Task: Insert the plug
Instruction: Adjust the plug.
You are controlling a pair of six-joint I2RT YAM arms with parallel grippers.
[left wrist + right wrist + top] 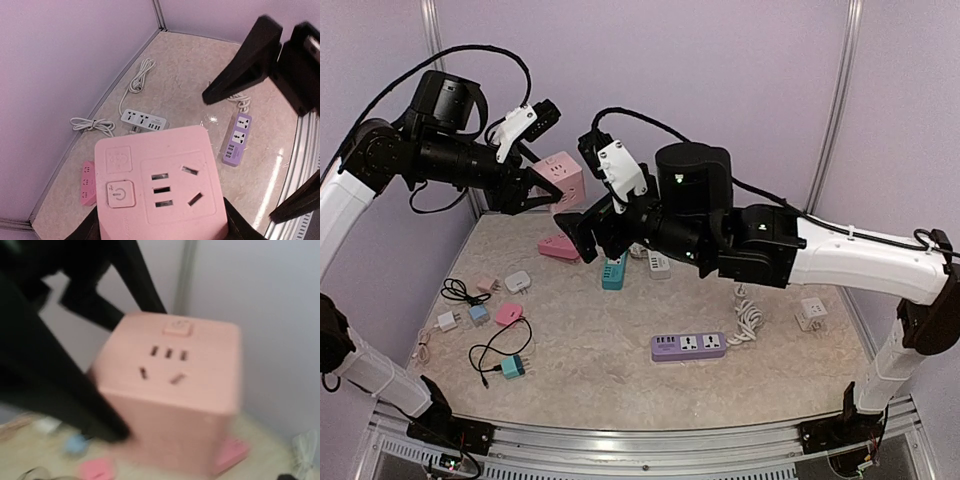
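My left gripper (pixel 533 190) is shut on a pink cube socket (pixel 561 177) and holds it in the air at the back left. In the left wrist view the cube (pixel 160 180) fills the lower middle, its slotted face and power button towards the camera. My right gripper (pixel 582 234) hangs just right of and below the cube, its jaws wide apart and empty. Its black fingers (pixel 241 65) show in the left wrist view. The right wrist view is blurred and shows the cube (pixel 172 385) close ahead. Several small plugs lie on the table at the left, among them a pink one (pixel 508 314) and a teal one (pixel 512 367).
On the table lie a purple power strip (pixel 688 346), a teal strip (pixel 614 271), a pink strip (pixel 558 247), a white strip (pixel 658 264), a white cube adapter (pixel 810 313) and a coiled white cable (pixel 748 318). Walls close in at the back and both sides.
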